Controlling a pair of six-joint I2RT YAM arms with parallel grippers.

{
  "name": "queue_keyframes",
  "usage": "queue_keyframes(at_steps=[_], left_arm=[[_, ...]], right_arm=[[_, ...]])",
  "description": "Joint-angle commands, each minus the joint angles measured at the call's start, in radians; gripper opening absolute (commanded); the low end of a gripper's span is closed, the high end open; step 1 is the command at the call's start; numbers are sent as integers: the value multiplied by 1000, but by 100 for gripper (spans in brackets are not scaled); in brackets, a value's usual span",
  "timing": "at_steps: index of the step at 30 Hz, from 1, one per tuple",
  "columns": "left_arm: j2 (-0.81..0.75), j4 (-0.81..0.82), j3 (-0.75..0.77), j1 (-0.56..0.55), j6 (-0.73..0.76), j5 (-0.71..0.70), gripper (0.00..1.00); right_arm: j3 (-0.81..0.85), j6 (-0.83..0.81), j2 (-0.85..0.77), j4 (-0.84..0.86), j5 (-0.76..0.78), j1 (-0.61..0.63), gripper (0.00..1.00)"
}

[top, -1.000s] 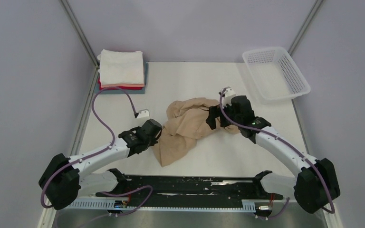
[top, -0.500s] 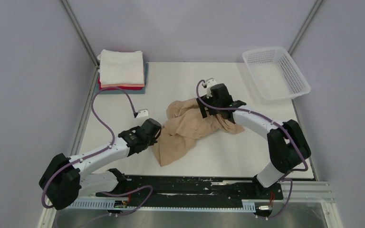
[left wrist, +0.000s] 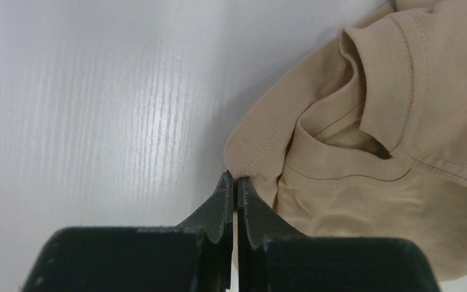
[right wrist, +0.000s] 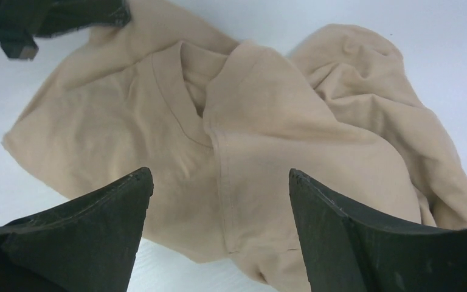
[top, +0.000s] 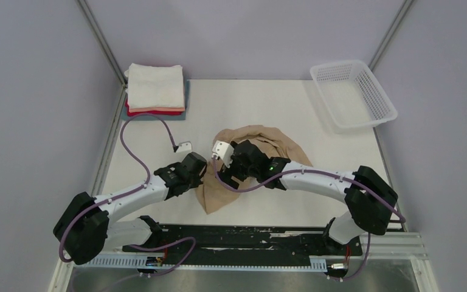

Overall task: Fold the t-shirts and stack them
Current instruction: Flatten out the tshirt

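Observation:
The tan t-shirt (top: 267, 139) lies crumpled at the table's middle; its collar shows in the left wrist view (left wrist: 365, 164) and the right wrist view (right wrist: 176, 103). My left gripper (top: 199, 169) is shut, its tips (left wrist: 236, 180) pinching the shirt's left edge at table level. My right gripper (top: 234, 172) hovers over the shirt's left part, jaws wide open and empty (right wrist: 219, 176), a seam between them. A stack of folded shirts (top: 155, 90), cream-white on top with pink, red and grey-blue below, sits at the back left.
A white plastic mesh basket (top: 352, 94) stands at the back right. My two grippers are close together at the shirt's left side; the left one shows in the right wrist view (right wrist: 36, 18). Purple walls enclose the white table (top: 243, 100).
My right gripper has swung from the shirt's right side leftward across it, ending close to my left gripper. The shirt's right part has shifted. The left arm has barely moved.

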Motion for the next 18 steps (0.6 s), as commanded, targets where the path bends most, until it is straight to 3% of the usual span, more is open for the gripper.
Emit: queue_keyframes(at_steps=[1,12,14,15,18], left_arm=[[-7,63,-18,7,-26,23,0],[-38,102,-56,14,-39,67,0],[-42,103,-62,14,-41,65,0],[-44,103,-64,15,-41,63,0],[-50,100,-64,19,-42,55,0]], right_arm=[[-31,-194,16,67,-90,-1,85],[-35,-295,151,264,94,-2,80],[-46,-293,154,312,142,-1,69],[-55,-291,152,334,153,-3,60],[-100,-257,95,419,173,-3,18]])
